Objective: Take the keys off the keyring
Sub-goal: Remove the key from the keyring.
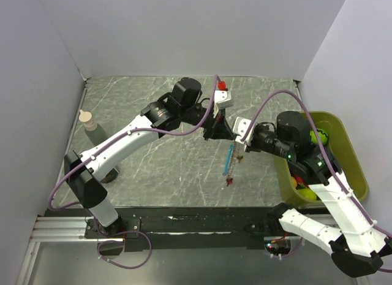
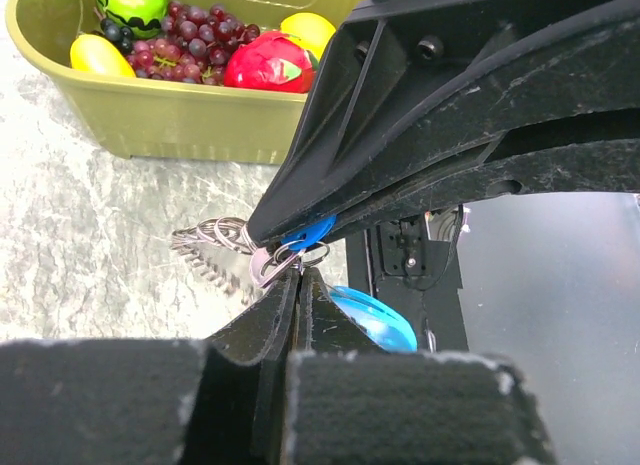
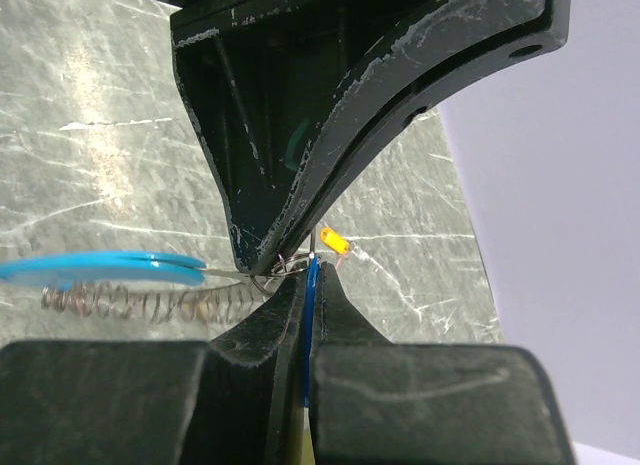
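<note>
Both grippers meet above the middle of the table. My left gripper is shut, pinching the silvery keyring at its small rings. My right gripper is shut on the thin blue key, tip to tip with the left one. The orange key sticks out just beyond the tips. The light-blue strip hangs below. A springy chain dangles with the red key at its end.
An olive-green bin with toy fruit stands at the right. A small bottle stands at the left edge of the grey marbled table. White walls close in both sides and the back.
</note>
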Controlling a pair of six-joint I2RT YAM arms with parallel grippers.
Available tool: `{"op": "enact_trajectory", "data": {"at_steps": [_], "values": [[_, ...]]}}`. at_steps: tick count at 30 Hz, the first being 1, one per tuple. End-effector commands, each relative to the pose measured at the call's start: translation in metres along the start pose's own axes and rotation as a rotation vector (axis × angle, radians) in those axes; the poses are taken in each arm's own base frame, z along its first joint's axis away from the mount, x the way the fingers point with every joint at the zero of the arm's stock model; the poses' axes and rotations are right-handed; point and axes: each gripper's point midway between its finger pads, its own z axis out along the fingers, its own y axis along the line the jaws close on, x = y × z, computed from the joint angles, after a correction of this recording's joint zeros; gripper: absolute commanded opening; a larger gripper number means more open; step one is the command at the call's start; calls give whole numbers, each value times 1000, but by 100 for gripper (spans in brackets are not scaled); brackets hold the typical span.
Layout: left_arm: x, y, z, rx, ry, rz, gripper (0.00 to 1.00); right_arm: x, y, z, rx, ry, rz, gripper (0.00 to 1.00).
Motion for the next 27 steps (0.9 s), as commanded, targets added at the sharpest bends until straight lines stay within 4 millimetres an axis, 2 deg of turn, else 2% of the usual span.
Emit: {"op": "enact_trajectory", "data": {"at_steps": [1, 8, 16, 21, 27], "values": [[-17, -1, -3, -7, -34, 84, 1, -24, -11, -10, 52, -96, -34, 0], [-14, -26, -13, 102, -15, 182, 1, -17, -4, -7, 5, -92, 10, 0], [-11, -58, -21, 193, 15, 291, 1, -20, 2, -5, -83, -100, 87, 0], [-6, -69, -21, 225, 29, 310, 1, -24, 7, 0, -128, -110, 133, 0], [-10, -81, -26, 265, 20, 341, 1, -14, 3, 6, -126, -89, 179, 0]]}}
